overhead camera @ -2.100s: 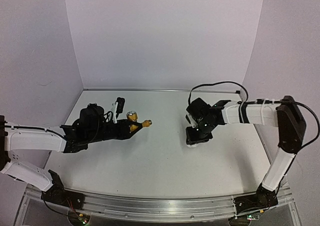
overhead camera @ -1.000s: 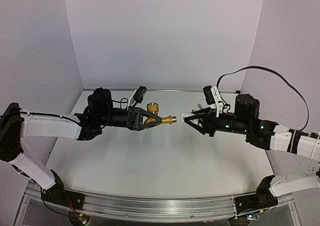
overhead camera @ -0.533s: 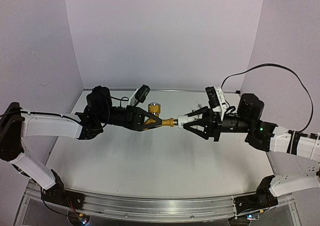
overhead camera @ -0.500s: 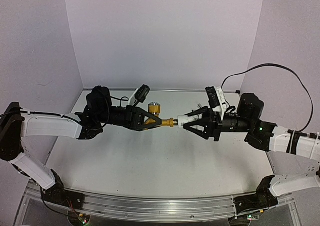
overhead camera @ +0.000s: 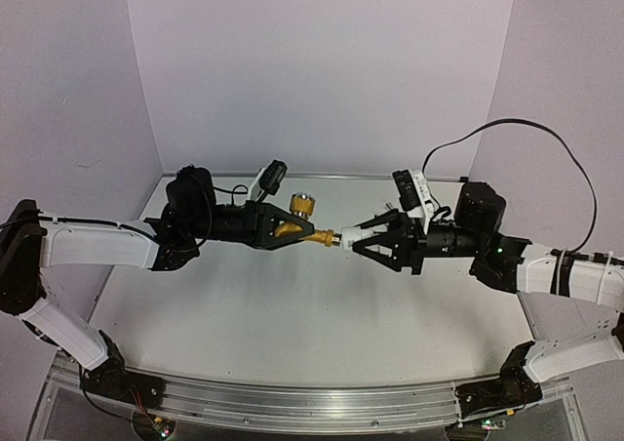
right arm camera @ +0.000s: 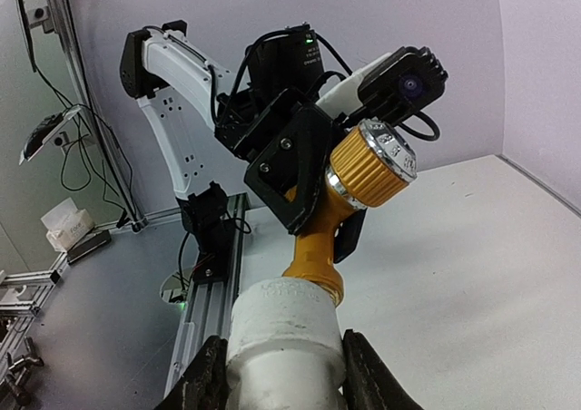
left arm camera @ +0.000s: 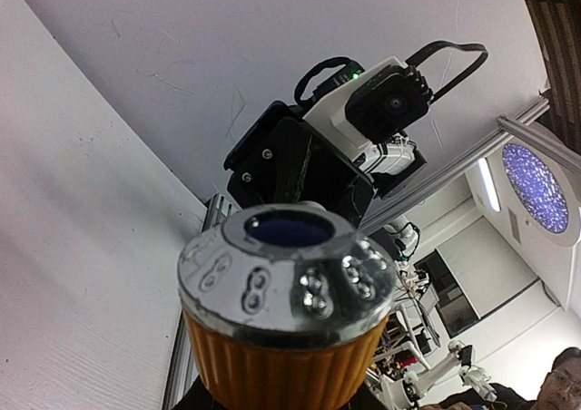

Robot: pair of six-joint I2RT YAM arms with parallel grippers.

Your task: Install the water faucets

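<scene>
The brass faucet (overhead camera: 317, 234) hangs in mid-air above the middle of the counter (overhead camera: 292, 314), lying roughly level with its threaded outlet pointing right. Its ribbed orange-gold knob (overhead camera: 302, 205), capped in silver, stands up on the far side of the body. From the left wrist that knob (left arm camera: 286, 346) fills the lower middle of the view. The silver cap has a dark blue centre and small embossed marks round its rim.

The left gripper (overhead camera: 285, 228) is clenched on the faucet's body, one black finger on each side, just left of the outlet. In the right wrist view the faucet (right arm camera: 318, 238) slants down from the left gripper (right arm camera: 318, 201) toward the camera.

The outlet end touches the mouth of a white pipe fitting (overhead camera: 353, 236), and the two lie nearly in line. Seen from the right wrist, the brass end sits at or just inside the top of the white pipe fitting (right arm camera: 286, 324); how far it has entered cannot be told.

The right gripper (overhead camera: 363, 238) grasps the fitting from the right, its two fingers pressed against the white cylinder's sides. Both arms reach inward from the left and right edges of the counter, well above its surface.
</scene>
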